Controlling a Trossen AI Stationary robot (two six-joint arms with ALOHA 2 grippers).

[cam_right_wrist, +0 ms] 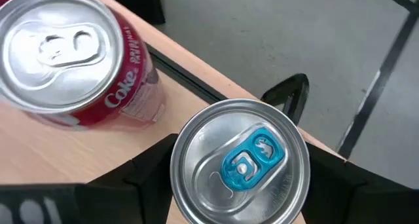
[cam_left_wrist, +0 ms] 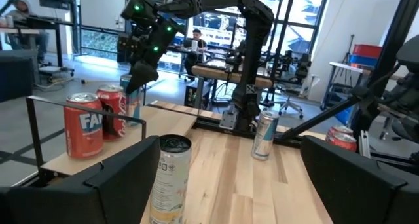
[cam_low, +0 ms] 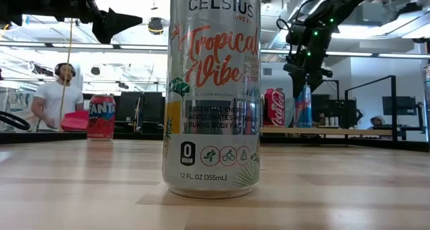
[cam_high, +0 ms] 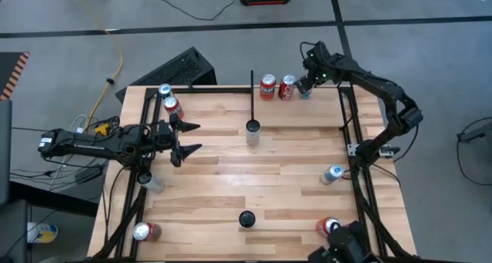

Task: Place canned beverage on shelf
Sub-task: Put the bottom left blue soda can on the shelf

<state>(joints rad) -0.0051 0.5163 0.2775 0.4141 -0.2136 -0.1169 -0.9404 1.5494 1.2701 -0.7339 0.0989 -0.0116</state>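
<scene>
A silver can with a blue tab (cam_right_wrist: 239, 162) stands on the light wood shelf (cam_high: 327, 105) at the table's far right. It is next to a Coke can (cam_high: 287, 87) and a Fanta can (cam_high: 267, 87), right of the black divider bar (cam_high: 252, 98). My right gripper (cam_high: 305, 86) is shut on the blue-tab can from above; the low view shows them too (cam_low: 304, 107). My left gripper (cam_high: 192, 138) is open and empty near the table's left edge. It faces a tall Celsius can (cam_high: 253, 132) that stands on its base mid-table. My right gripper has the blue-tab can between its two fingers (cam_right_wrist: 147, 168), one on each side of the can's upper wall (cam_right_wrist: 180, 185). The fingers point down from above. The can stands upright with its base on the shelf, beside the Coke can.
Several more cans stand along the left frame (cam_high: 172, 107), at the near left (cam_high: 144, 231), at the right (cam_high: 332, 174) and the near right (cam_high: 329, 227). A dark-topped can (cam_high: 246, 218) stands near the front edge. Black tube frames run along both sides. A person (cam_low: 57, 95) stands beyond the table.
</scene>
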